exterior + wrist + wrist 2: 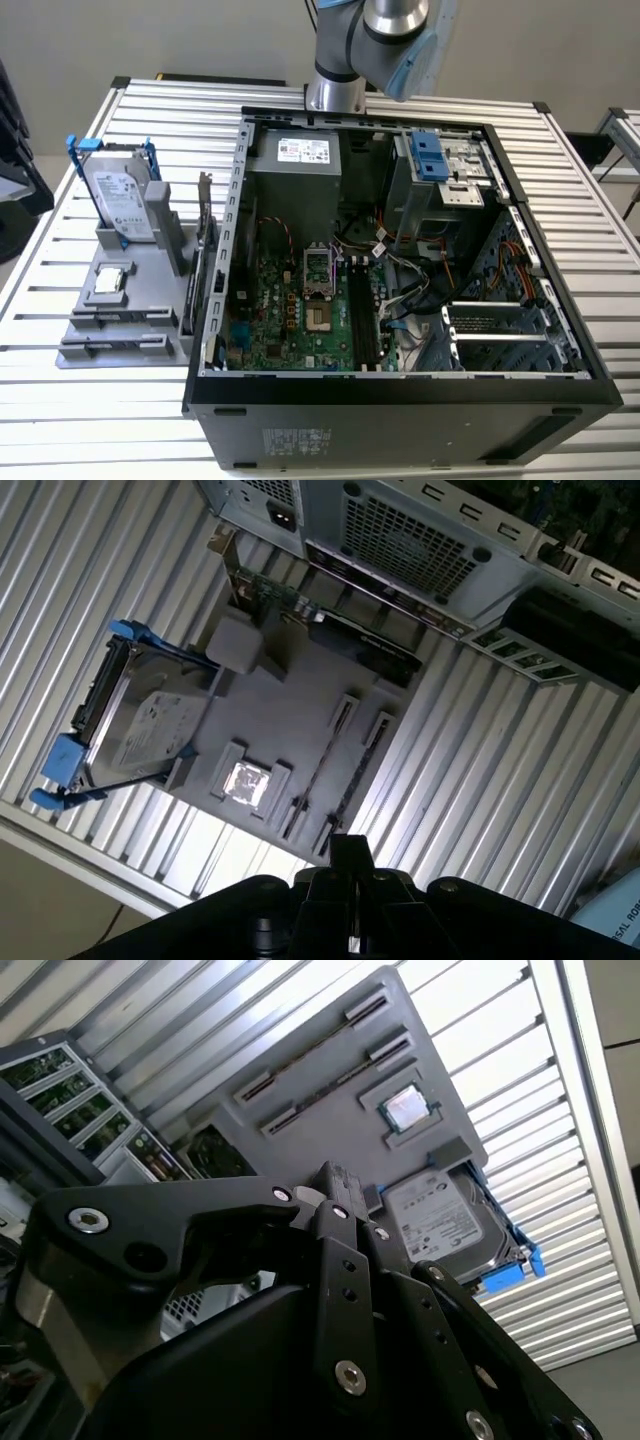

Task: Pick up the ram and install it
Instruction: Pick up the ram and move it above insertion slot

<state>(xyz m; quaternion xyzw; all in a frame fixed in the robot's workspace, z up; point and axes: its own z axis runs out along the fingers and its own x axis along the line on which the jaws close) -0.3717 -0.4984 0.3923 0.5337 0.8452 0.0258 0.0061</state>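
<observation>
Standing on its long edge, the ram [320, 768] rests between two end clips on the grey tray [290, 715], as we see it in the first wrist view. On the same tray, just beside the ram's row of clips, lies the square processor chip [247, 783]. At the tray's other end the hard drive [140, 730] leans upright in its blue-handled bracket. The open computer case [400, 395] stands just beside the tray, on the exterior view's right of it, and both sit on the slatted metal table [60, 400].

We see the gripper [347, 848] well apart from the tray, high over it and touching nothing. Its fingers look drawn together into one narrow block, with nothing between them. In the exterior view the arm [375, 40] rises over the side of the case farthest from the camera, well apart from the tray. Both wrist cameras look down on the tray.
</observation>
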